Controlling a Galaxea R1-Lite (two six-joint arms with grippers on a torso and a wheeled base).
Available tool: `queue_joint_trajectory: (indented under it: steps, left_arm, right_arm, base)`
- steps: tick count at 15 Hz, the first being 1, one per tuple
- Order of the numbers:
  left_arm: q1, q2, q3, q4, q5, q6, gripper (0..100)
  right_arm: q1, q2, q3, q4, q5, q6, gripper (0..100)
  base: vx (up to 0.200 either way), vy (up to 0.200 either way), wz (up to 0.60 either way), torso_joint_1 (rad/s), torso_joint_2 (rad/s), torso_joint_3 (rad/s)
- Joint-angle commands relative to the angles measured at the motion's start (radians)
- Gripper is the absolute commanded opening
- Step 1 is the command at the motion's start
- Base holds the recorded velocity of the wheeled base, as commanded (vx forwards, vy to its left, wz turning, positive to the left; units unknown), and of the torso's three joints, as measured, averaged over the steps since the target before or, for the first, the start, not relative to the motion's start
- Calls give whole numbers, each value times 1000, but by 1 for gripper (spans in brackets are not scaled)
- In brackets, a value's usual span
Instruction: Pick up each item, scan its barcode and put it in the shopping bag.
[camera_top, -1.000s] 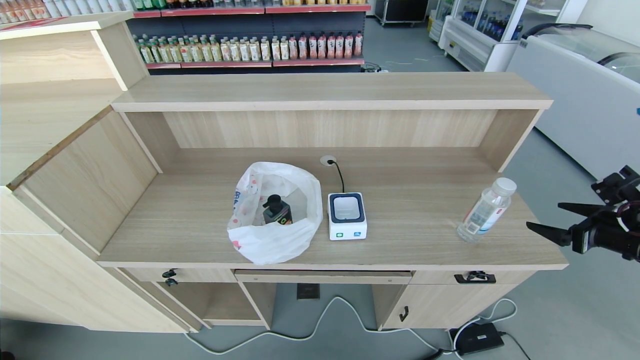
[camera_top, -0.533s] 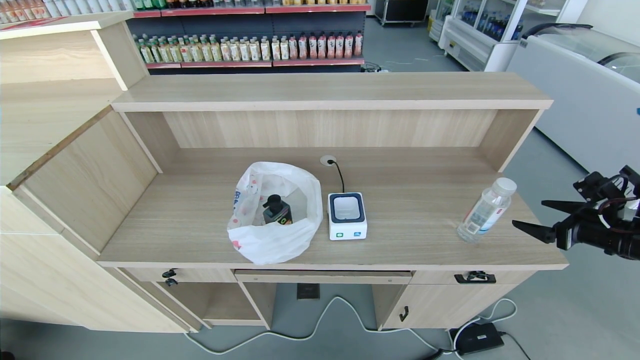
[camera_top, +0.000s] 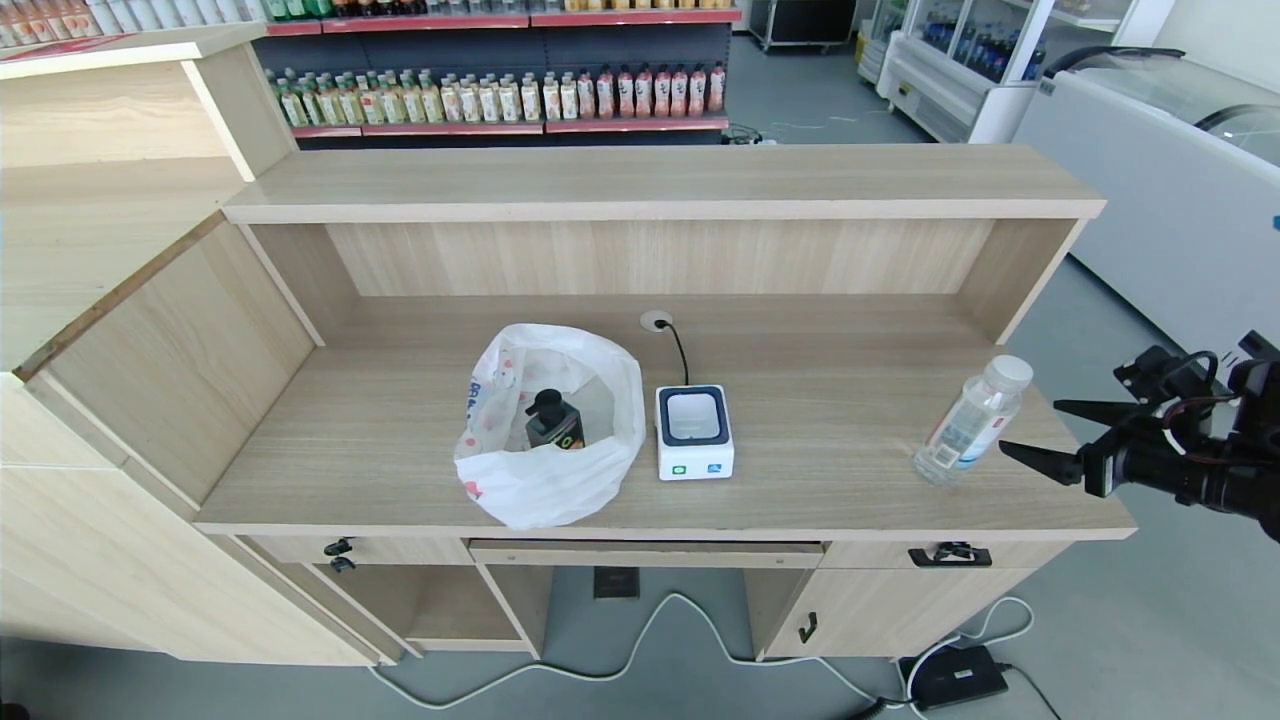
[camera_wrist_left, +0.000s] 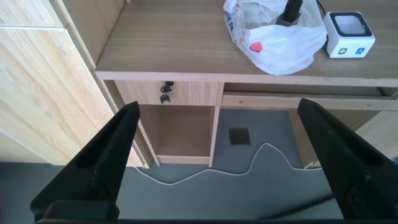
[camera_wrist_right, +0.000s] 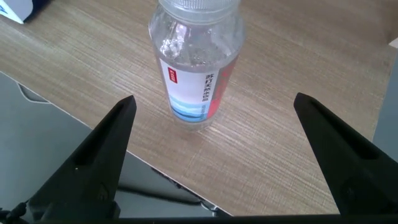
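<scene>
**Right end effector** (camera_top: 1028, 427): fingers spread wide, nothing between them. It hangs just off the right end of the bench (camera_top: 820, 500), tips pointing left at the water bottle (camera_top: 968, 425). It is close beside the bottle and not touching. In the right wrist view the bottle stands in line with the gap, beyond the fingertips.

**Left end effector** (camera_wrist_left: 219, 107): fingers apart, empty, held low in front of the bench's near left side.

**Water bottle:** clear, white cap, printed label, upright near the bench's right near corner.

**Other items:**
- The scanner (camera_top: 693, 432) sits mid-bench.
- The shopping bag (camera_top: 540, 480) is just left of the scanner, mouth open.
- A dark bottle (camera_top: 553, 420) stands inside the bag.

**Step (judged):** approach for the grasp on the water bottle, with one item apparently bagged already.

**Next move (judged):**
- Advance left until the fingers flank the bottle's labelled body, then close with moderate force, since the wall looks thin and smooth.
- An off-centre fingertip could tip the bottle, which stands close to the bench edge.
- Then carry it to the scanner window. The barcode's position on the label cannot be made out, so a turn of the wrist may be needed.
</scene>
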Motion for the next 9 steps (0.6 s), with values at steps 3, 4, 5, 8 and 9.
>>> queue_joint_trajectory:
  steps: [3,4,5,8,9]
  left_arm:
    - [0,0,0,0,0,-2,100]
    - [0,0,0,0,0,0,100]
    - [0,0,0,0,0,0,100]
    - [0,0,0,0,0,-2,100]
    - [0,0,0,0,0,0,100]
  right_arm:
    - [29,43,-48,1,-1,1,100]
    - [38,53,-60,1,-1,1,100]
    - [46,58,-66,1,-1,1,100]
    - [64,83,-94,1,-1,4,100]
    - [71,89,-103,1,-1,4,100]
  base:
    - [0,0,0,0,0,0]
    - [0,0,0,0,0,0]
    - [0,0,0,0,0,0]
    - [0,0,0,0,0,0]
    - [0,0,0,0,0,0]
